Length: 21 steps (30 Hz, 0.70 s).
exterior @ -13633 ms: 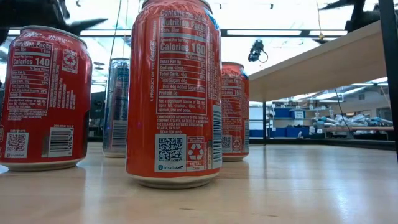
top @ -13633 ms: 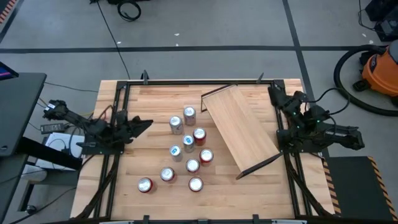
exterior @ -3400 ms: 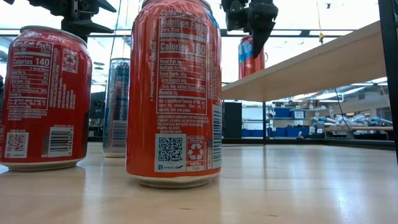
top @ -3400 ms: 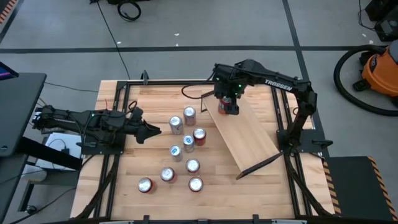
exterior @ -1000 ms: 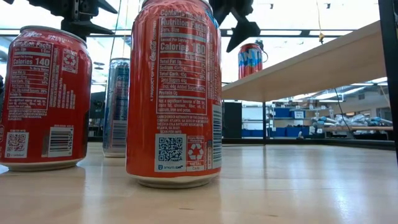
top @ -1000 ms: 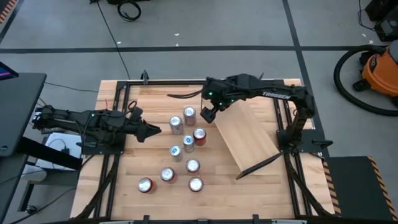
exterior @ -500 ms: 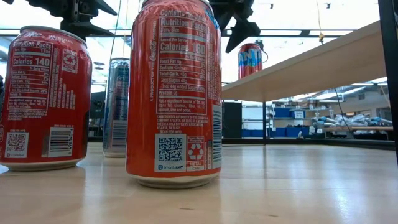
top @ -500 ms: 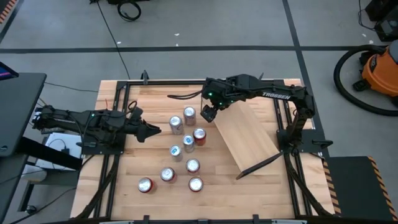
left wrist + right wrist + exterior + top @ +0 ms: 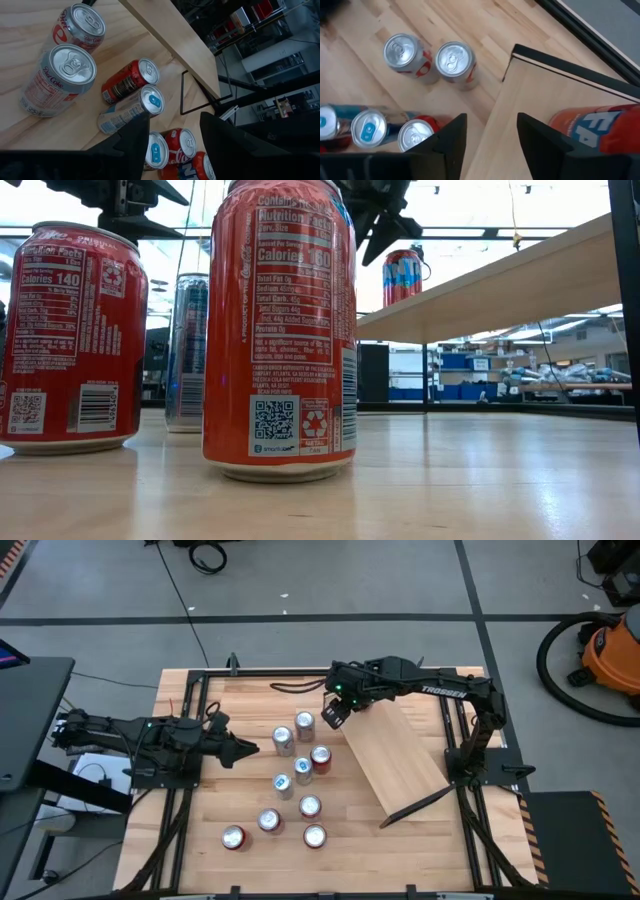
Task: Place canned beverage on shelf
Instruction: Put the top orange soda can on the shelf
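While my right gripper (image 9: pixel 333 716) hangs over the far end of the shelf (image 9: pixel 395 755) with its fingers spread and empty, the orange can (image 9: pixel 402 275) stands alone on that board; my left gripper (image 9: pixel 243 749) waits half-spread beside the cans (image 9: pixel 298 780) on the table

The wooden desk (image 9: pixel 240 810) holds a bunch of cans (image 9: pixel 298 780) standing in the middle. Beside them, the shelf (image 9: pixel 395 760) stands on the desk, with one orange can (image 9: pixel 600 131) on it.
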Available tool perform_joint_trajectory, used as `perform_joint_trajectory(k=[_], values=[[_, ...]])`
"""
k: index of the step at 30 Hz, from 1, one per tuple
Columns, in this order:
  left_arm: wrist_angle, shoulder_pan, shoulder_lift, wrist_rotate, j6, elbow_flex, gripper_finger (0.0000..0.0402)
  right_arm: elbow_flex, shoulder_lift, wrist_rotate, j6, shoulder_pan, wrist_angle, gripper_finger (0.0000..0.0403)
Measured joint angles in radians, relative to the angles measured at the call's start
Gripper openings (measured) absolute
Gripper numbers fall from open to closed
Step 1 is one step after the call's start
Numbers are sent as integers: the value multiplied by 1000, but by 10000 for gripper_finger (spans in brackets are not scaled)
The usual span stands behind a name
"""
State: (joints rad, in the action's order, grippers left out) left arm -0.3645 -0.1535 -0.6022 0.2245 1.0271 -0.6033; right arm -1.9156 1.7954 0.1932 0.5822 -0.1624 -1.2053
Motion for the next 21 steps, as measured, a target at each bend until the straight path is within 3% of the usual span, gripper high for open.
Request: perform_joint_trajectory(k=[21], values=[[0, 0, 0, 2, 0, 0, 185, 18, 2, -31, 27, -38, -50, 178]])
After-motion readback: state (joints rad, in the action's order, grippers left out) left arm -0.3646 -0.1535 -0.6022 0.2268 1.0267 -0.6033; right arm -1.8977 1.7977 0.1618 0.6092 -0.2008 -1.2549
